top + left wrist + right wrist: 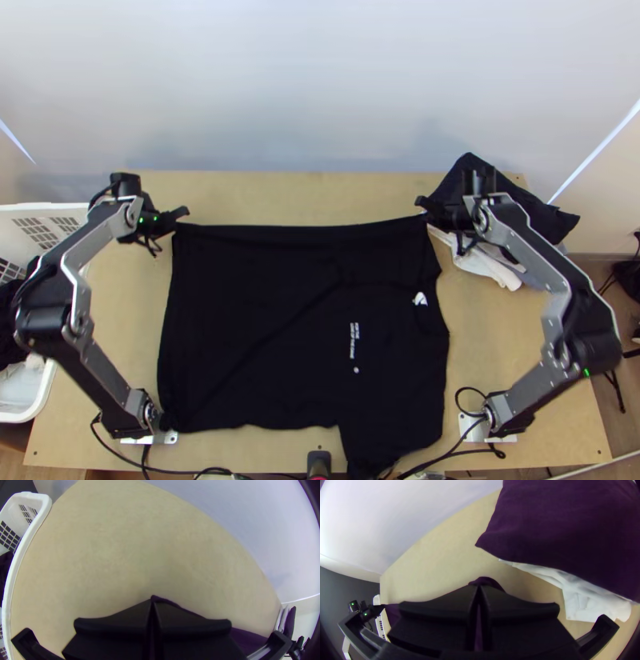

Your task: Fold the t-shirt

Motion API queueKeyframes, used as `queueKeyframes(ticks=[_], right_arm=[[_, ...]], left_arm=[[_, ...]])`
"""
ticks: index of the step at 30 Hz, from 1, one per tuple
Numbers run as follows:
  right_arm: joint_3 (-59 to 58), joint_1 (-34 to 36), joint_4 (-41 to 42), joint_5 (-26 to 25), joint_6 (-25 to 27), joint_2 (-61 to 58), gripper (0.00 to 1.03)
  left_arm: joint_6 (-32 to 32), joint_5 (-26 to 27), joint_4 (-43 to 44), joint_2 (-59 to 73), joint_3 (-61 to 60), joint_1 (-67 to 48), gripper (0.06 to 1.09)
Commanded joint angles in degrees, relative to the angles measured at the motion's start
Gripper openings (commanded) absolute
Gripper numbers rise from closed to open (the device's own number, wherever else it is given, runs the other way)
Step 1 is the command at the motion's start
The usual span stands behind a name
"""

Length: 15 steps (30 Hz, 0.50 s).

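Lying spread on the table (512, 320): one black t-shirt (264, 336), long edge across the far side, remainder running from the jaws toward the near edge. Left gripper (152, 601): jaws closed on that edge's left end. Right gripper (479, 586): jaws closed on its right end, near piled cloth (560, 530). Each arm nearest its own end; next fold, presumably, nearward, edge kept level.

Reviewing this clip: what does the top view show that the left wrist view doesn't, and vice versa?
Top view: the white print on the black t-shirt, and both arms' bases. Left wrist view: a close look at the left gripper's jaws pressed together, shirt edge peeking past their tips. Both: t-shirt, left gripper, white laundry basket, wooden table.
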<state>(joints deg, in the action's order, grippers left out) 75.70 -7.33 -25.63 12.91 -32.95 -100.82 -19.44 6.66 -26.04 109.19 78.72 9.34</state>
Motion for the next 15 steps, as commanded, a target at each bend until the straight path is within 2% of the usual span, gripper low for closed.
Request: queueKeyframes(ticks=[1, 7, 15], right_arm=[[9.55, 0.48, -1.09, -1.04, 0.61, -10.98, 0.03], [14.47, -0.31, -1.79, -5.17, -0.01, -15.38, 0.03], [23.35, -0.49, -4.34, -8.07, -0.62, -20.56, 0.03]], left_arm=[[0.28, -0.59, -4.54, 13.51, 14.53, 1.20, 0.09], [0.55, -0.59, -5.51, 17.20, 20.86, 2.43, 0.09], [0.55, -0.94, -8.76, 22.56, 30.71, 2.26, 0.09]])
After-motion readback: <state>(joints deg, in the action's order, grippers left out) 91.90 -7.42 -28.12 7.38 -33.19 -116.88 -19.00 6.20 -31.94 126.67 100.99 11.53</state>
